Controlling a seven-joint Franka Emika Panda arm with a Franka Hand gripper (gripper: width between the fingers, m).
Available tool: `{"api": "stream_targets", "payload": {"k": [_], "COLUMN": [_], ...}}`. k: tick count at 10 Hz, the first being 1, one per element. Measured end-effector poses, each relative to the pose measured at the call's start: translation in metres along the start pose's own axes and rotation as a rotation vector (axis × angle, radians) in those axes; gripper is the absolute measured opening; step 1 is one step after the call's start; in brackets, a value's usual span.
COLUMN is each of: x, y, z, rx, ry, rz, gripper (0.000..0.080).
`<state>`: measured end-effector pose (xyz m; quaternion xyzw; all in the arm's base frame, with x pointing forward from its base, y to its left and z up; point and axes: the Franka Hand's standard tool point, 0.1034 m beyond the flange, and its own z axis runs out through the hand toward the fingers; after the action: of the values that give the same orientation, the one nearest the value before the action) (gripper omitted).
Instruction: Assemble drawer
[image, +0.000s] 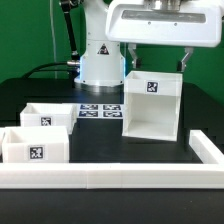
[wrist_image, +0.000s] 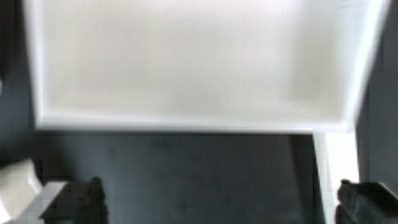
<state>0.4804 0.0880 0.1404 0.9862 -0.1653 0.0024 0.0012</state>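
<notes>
Beneath the wide-spread, empty gripper (image: 159, 60), the drawer housing (image: 152, 105) stands upright on the surface (image: 105, 148). Light, stiff, slick plastic, I judge: best pinched across one thin side wall.

Housing (image: 151, 105) at the exterior view's right — trays (image: 33, 146) leftward

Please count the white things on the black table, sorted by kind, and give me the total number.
tall boxy white plastic housing: 1
small shallow white plastic trays: 2
long low white rail: 1
thin flat white marker board: 1
Total: 5
</notes>
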Motion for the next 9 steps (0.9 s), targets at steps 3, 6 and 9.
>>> {"api": "stream_targets", "payload": {"k": [3, 6, 9], "x": [-0.007, -0.036, -0.062], "y": [-0.004, -0.011, -0.018], "z": [0.003, 0.012, 0.023], "rx": [0.011, 0.034, 0.034], "ry": [0.006, 0.030, 0.014], "rz": [0.008, 0.022, 0.006], "gripper": [0.0650, 0.0650, 0.0650]}}
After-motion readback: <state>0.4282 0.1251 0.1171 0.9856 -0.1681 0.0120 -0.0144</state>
